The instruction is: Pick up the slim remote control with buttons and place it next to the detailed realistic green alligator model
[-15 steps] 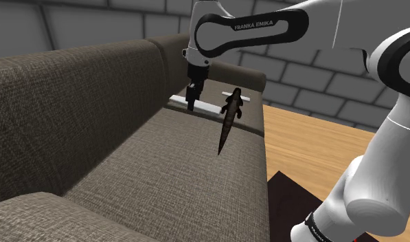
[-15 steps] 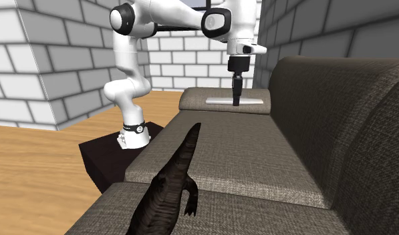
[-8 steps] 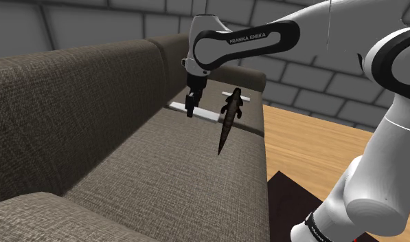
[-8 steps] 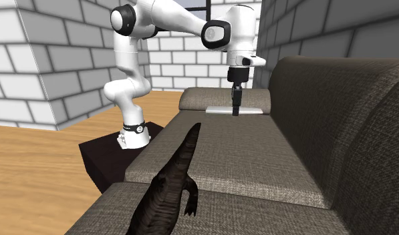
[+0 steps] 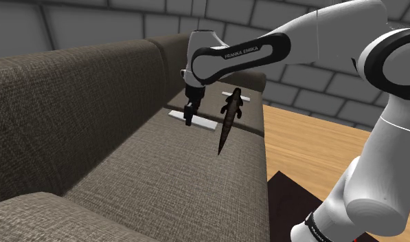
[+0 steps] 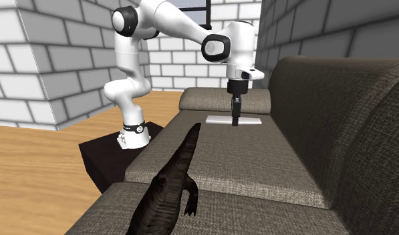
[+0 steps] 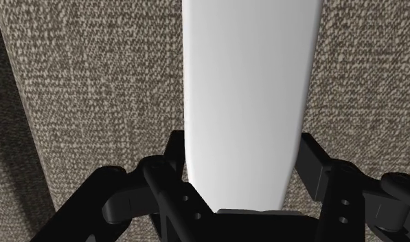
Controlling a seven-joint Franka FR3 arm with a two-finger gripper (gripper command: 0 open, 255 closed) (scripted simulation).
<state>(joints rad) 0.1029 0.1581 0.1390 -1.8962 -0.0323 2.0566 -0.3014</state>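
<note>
White remote [image 7: 248, 89], tip cut off, clamped in end effector [image 7: 242, 159]; alligator [image 6: 171, 187] partly cropped.

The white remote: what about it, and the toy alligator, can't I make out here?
Buttons on the remote: wrist view, its face is plain white; its far end runs off the picture's edge.
Middle of the remote: shoulder view, covered by the end effector.
Head of the alligator: second exterior view, cut off by the bottom edge.
</note>
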